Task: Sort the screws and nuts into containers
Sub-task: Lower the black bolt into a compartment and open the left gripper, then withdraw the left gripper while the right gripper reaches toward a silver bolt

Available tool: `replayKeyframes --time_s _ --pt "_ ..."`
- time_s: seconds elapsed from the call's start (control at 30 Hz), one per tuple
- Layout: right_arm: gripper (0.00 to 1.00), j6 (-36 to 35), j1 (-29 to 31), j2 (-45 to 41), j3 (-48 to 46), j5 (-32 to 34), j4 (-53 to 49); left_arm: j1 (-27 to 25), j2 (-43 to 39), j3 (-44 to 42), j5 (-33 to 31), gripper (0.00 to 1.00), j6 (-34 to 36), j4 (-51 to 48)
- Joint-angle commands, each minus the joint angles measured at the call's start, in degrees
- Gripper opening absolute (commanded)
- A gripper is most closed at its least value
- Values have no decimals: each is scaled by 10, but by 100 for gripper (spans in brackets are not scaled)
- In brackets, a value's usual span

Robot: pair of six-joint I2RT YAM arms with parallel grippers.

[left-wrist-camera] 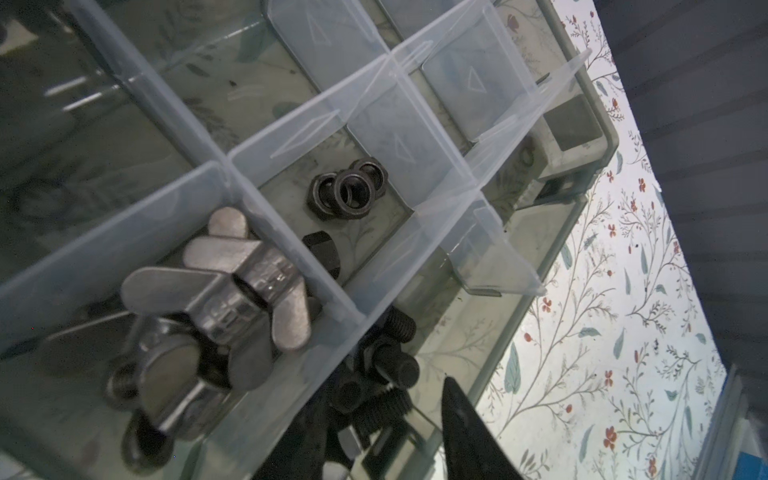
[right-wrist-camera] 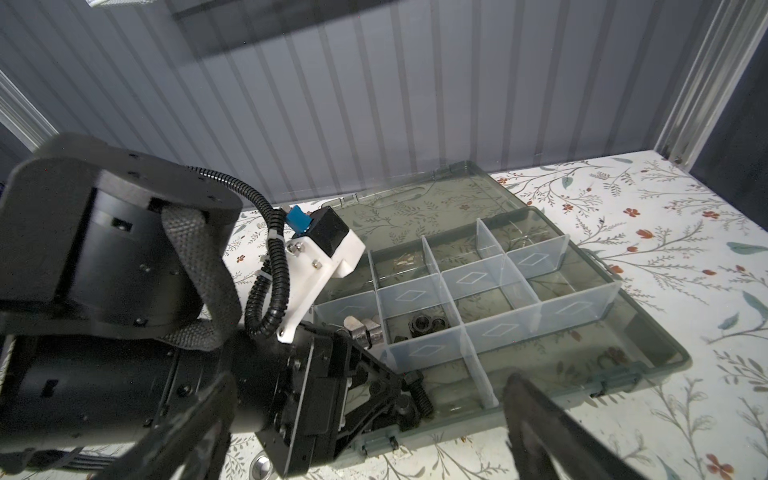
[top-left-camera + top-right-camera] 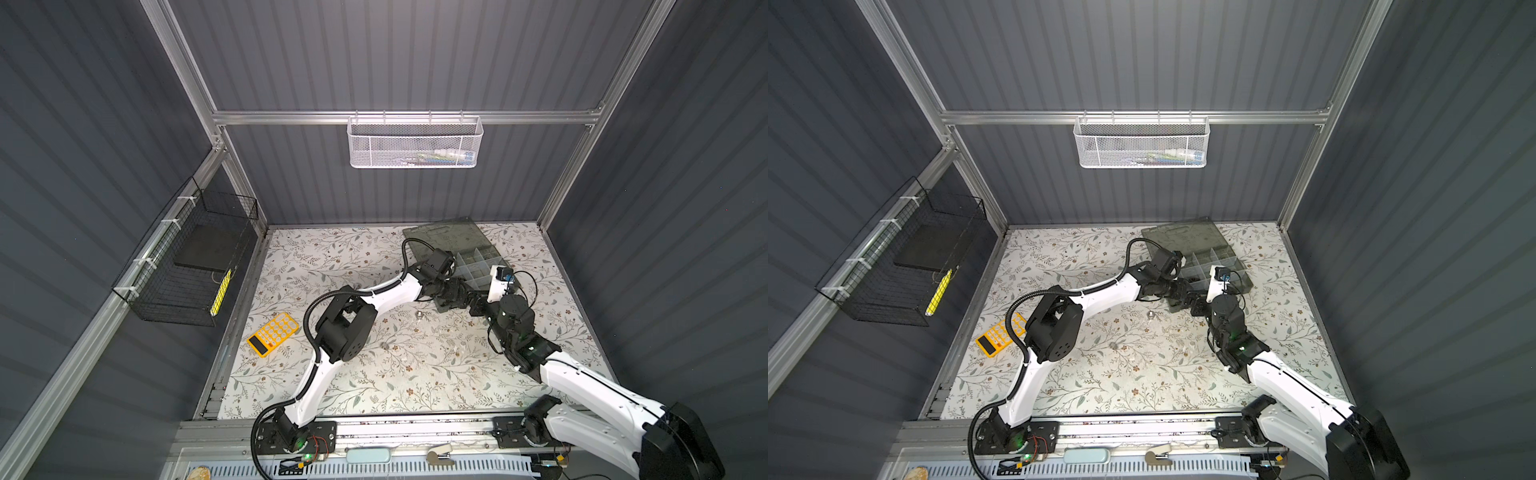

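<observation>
White desk [image 2: 665, 199] carries the grey-green organizer case [image 2: 648, 353]. The right end effector [image 2: 368, 378] hangs wide and empty beside it. The left end effector [image 1: 386, 390] is half apart inside a compartment [image 1: 453, 328]; black screws [image 1: 386, 365] lie between its fingers [image 1: 469, 432], black nuts [image 1: 345, 191] one compartment ahead.

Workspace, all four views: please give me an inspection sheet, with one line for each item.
Surface: floral table cover, lying flat.
Job's things: organizer case open; black hex nuts, silver wing fasteners and black bolts in separate compartments; small silver pieces loose on the cover.
Clutter: yellow calculator.
Grippers: left gripper open above the black bolts; right gripper open, empty, close beside it.
Cables: black conduit along the left arm, no snag seen.
Surroundings: white mesh basket on the back rail; black wire basket on the side wall.
</observation>
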Motion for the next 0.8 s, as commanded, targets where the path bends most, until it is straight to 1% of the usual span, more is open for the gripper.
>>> replayKeyframes --time_s 0.0,0.1,0.3,0.4,0.5,0.57,0.6,0.63,0.77 --pt "99 6 -4 -7 -9 10 12 4 -39 5 -17 52 7 -21" --pt "99 7 -6 -14 -11 11 13 5 -56 -7 -23 57 9 -25" --pt "99 10 -9 -23 -14 12 9 5 -98 -39 -36 64 12 -31" --pt "99 17 -14 -27 -15 1 8 7 -122 -52 -44 74 15 -42" --pt "99 23 -22 -33 -18 -12 8 11 -148 -65 -49 81 19 -56" --pt "99 25 -26 -34 -19 -22 9 15 -172 -83 -56 91 21 -62" --pt "99 25 -28 -34 -19 -29 9 17 -187 -95 -60 98 21 -65" --pt "99 25 -28 -33 -18 -33 9 22 -201 -109 -64 100 21 -67" --pt "99 18 -29 -7 -5 -50 3 39 -263 -167 -78 100 22 -75"
